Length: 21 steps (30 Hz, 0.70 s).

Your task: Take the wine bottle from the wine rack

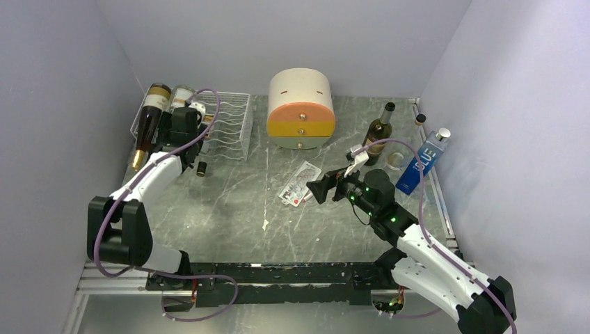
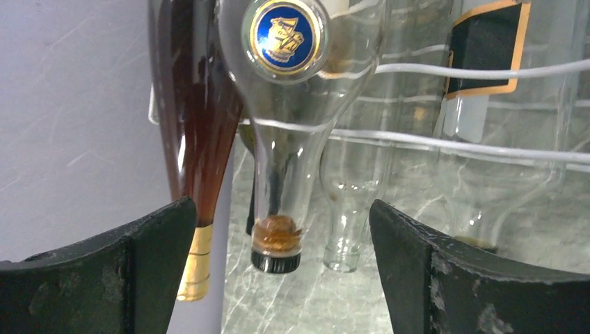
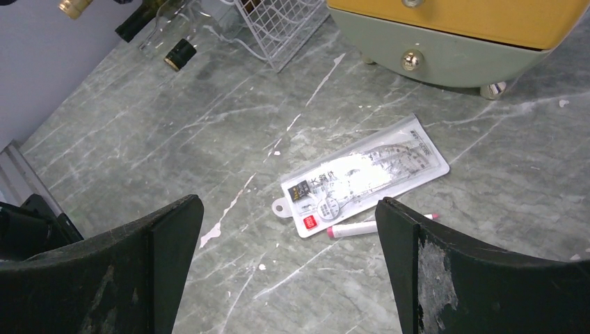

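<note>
Table: a grey-green marbled tabletop [image 1: 229, 216] with both arms bolted at its near edge.
Right pincer: the right pincer [image 3: 289, 200] hangs above the middle of the table with its black fingers [image 3: 163, 257] spread wide, holding nothing.
Packet: a clear plastic packet with a red-and-white card [image 3: 365, 174] lies flat below that pincer. A white pen with a pink cap [image 3: 362, 227] touches its near edge.
Right side: a tall blue bottle stands at the right edge, and a dark green glass bottle [image 1: 379, 132] stands upright just beyond it.
Left pincer: the left pincer [image 2: 280, 205] is reached out to the far left corner, spread wide and gripping nothing.
Wine bottle: a clear glass wine bottle with a round blue-and-gold seal [image 2: 285, 132] lies on the rack. Its corked, black-capped neck slopes down toward the pincer, lined up with the gap and touched by neither finger.
Neighbour: a dark amber bottle with a gold foil top [image 2: 198, 139] lies just left of it, against the wall.
Wine rack: a white wire-grid wine rack with wavy shelves [image 1: 233, 122] sits in the far left corner.
Cabinet: a round cream-and-orange drawer cabinet [image 1: 300, 108] stands to the right of the rack, apart from it.
</note>
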Motion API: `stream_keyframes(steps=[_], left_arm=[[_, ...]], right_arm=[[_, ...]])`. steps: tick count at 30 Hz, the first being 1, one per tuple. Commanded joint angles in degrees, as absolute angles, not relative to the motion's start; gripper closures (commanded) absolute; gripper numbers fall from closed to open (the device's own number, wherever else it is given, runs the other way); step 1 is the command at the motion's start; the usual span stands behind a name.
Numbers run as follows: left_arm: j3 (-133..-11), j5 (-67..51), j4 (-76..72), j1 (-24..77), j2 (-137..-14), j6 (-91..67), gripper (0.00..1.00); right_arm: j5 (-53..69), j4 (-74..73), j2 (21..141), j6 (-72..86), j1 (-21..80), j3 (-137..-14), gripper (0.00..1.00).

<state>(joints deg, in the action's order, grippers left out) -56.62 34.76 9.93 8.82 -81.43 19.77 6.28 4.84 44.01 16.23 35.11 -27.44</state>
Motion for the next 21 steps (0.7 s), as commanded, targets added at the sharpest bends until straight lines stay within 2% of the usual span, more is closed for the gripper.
stream_keyframes(steps=[1, 4, 5, 14, 21], left_arm=[[-58.01, 31.16, 3.26, 7.14, -84.58, 20.72, 0.03], [-57.9, 34.87, 1.69, 6.97, -87.9, 22.14, 0.19], [-57.69, 35.8, 0.65, 6.95, -88.65, 22.43, 0.21], [-55.44, 41.08, -6.48, 6.35, -92.94, 25.4, 0.26], [-55.17, 40.48, -8.22, 5.25, -94.06, 24.93, 0.3]], right_arm=[[6.84, 6.76, 43.84, 15.45, 35.43, -26.96, 0.0], [6.88, 6.86, 44.47, 15.38, 35.48, -27.11, 0.0], [6.84, 6.82, 44.66, 15.28, 35.43, -27.1, 0.0], [6.39, 6.82, 46.72, 14.85, 35.47, -28.06, 0.0], [7.4, 6.56, 47.48, 15.07, 35.42, -28.39, 0.0]])
